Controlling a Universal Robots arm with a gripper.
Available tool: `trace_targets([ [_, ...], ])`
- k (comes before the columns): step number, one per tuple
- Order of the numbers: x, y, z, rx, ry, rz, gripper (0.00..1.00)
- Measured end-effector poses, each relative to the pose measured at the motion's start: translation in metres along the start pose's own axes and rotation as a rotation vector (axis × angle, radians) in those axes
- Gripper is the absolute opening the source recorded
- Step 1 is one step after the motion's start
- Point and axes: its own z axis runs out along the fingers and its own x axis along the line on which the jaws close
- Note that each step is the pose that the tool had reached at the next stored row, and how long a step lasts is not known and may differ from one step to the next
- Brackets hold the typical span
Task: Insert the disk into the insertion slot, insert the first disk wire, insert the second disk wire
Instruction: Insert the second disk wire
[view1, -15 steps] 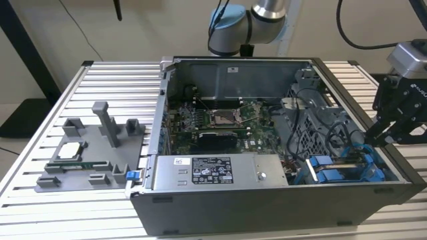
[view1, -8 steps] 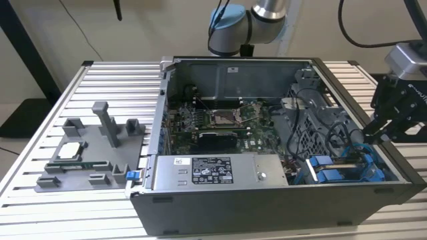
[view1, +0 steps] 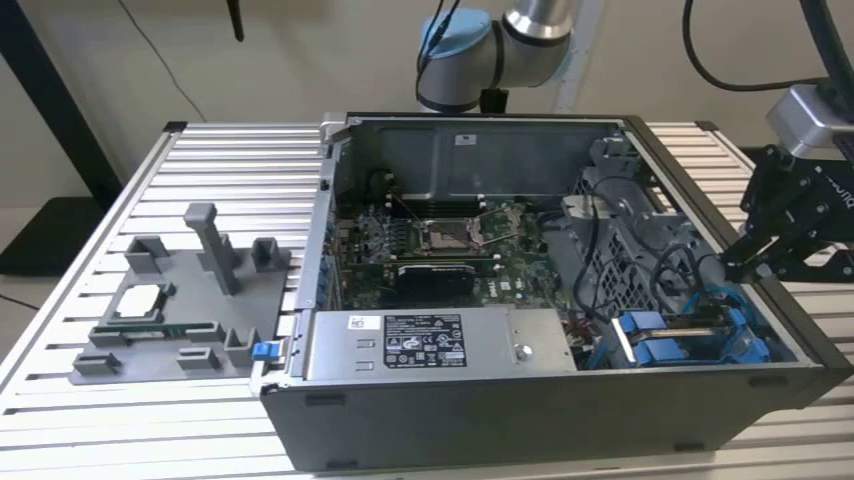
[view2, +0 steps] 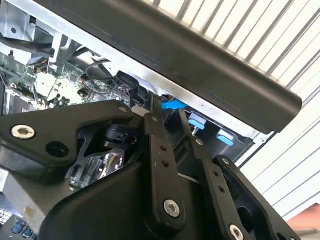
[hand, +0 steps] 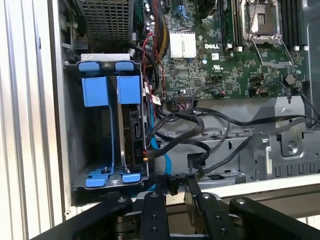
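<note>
Operator: Nearest in both wrist views is the gripper (hand: 175, 194) linkage. What is its state?

Engineer: Open, not clenched. Released or carrying something: it cannot be told. In the exterior view it hangs above the case (view1: 534, 425) wall at the exterior view's right. This is probably so that the first wrist camera looks down into the slot.

Operator: Where is the disk?

Engineer: Just beyond the gripper and apart from it. The disk (hand: 135, 125) appears to stand on edge in its blue frame inside the slot (hand: 92, 145), beside a bay that looks empty. On-edge seating suits a cage loaded from the open side, and it leaves the blue tabs (hand: 129, 90) reachable at the end.

Operator: And the wires?

Engineer: Black cables (hand: 200, 125) and a blue cable (hand: 151, 145) lie just beside the disk, near enough for connection. Whether either is plugged in cannot be told. Farther off sit the motherboard (hand: 225, 65) and, across the case, the power-supply box (view1: 427, 340), both well apart from the gripper.
</note>
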Motion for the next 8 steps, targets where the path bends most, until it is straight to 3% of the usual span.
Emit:
trace_targets([
  [1, 0.0001, 0.0, 0.0, 0.0, 0.0, 0.0, 1.0],
  [2, 0.0001, 0.0, 0.0, 0.0, 0.0, 0.0, 0.0],
  [8, 0.0002, 0.0, 0.0, -0.0001, -0.0001, 0.0, 0.0],
])
